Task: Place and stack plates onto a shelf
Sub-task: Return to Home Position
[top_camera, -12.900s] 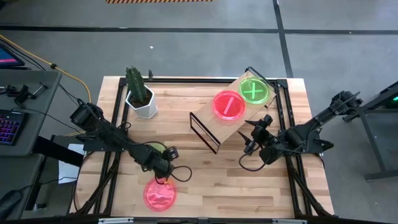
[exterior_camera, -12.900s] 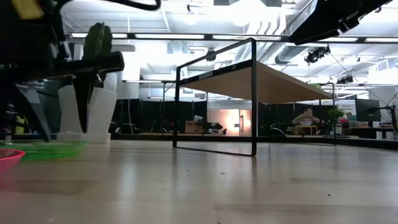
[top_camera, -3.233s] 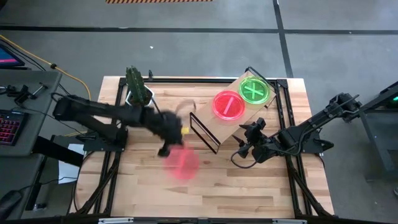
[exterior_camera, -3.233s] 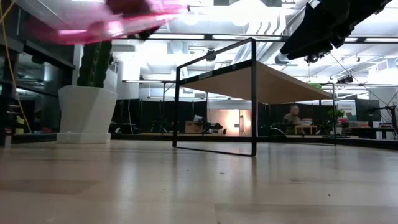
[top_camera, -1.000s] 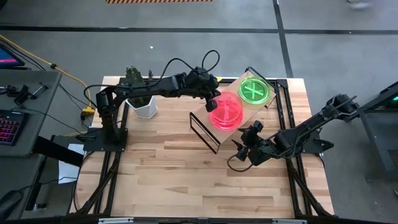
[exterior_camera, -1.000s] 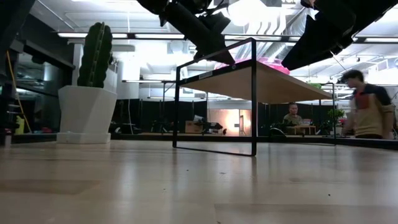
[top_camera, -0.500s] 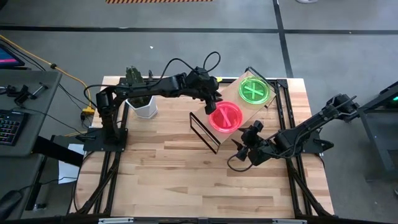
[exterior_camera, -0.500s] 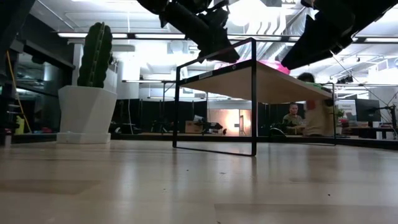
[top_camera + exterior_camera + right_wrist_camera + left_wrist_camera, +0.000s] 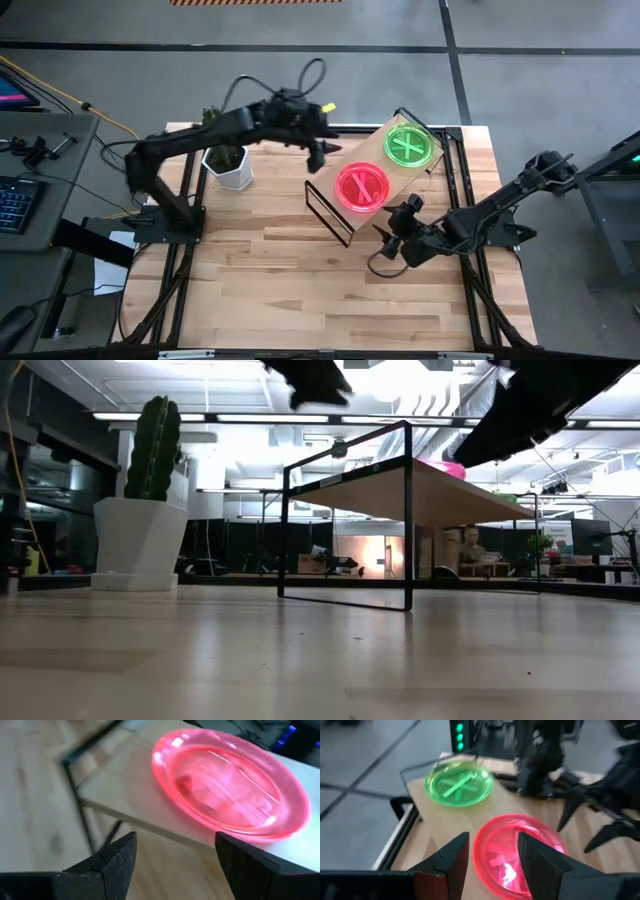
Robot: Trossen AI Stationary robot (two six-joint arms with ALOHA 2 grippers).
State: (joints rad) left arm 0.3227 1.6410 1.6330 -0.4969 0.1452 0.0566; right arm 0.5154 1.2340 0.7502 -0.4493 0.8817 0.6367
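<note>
A pink-red plate (image 9: 362,186) and a green plate (image 9: 410,146) lie flat on the shelf (image 9: 335,178), a plywood board on a black wire frame. Whether more plates lie under them I cannot tell. My left gripper (image 9: 320,152) hovers open above the shelf's far-left corner; in its wrist view (image 9: 492,854) the pink-red plate (image 9: 517,851) shows between and beyond its fingers, and the green plate (image 9: 459,784) farther off. My right gripper (image 9: 390,238) waits open near the shelf's near-right side, facing the pink-red plate (image 9: 230,790).
A white pot with a cactus (image 9: 228,165) stands on the table left of the shelf, under my left arm. The low view shows the shelf (image 9: 400,490) raised on its frame, the pink-red plate (image 9: 440,463) on top. Bare wooden tabletop (image 9: 300,290) lies toward the near edge.
My left gripper has come away from the pink-red plate's rim, rising and drawing back toward the table's far-left. The plate now lies flat on the shelf, brought there from the tabletop. A person walked past in the room behind.
</note>
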